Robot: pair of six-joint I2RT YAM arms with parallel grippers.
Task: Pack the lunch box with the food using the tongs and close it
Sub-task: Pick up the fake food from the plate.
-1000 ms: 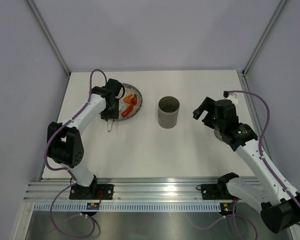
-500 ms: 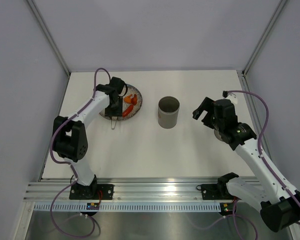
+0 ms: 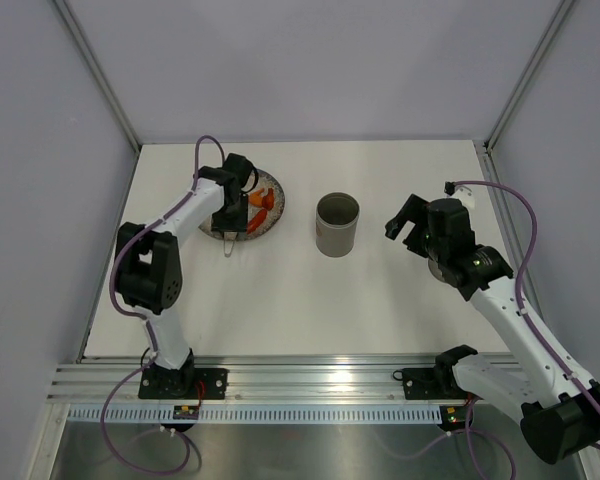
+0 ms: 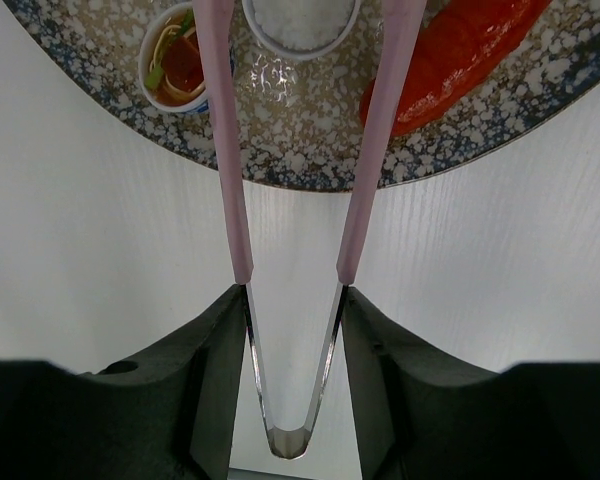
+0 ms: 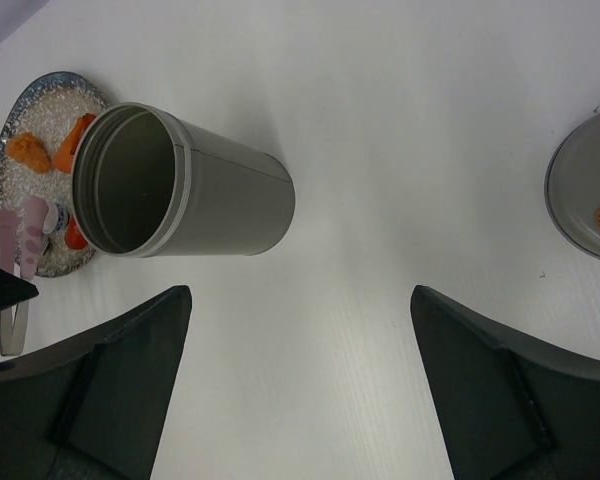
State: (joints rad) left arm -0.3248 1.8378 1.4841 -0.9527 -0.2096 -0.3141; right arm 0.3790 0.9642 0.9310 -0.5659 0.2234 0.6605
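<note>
The pale pink tongs are gripped near their joined metal end by the left gripper, whose fingers are pressed against both arms. The two pink arms are held apart over the speckled plate at the left of the tabletop. The food, orange and red pieces, is seen lying on the plate. One red piece is seen right at the right-hand tong arm, though contact cannot be told. The grey lunch box is stood upright and uncovered near the tabletop's middle, apart from the plate. The right gripper is held spread wide and empty to the right of it. A flat grey disc is seen lying on the tabletop, well apart from the lunch box.
</note>
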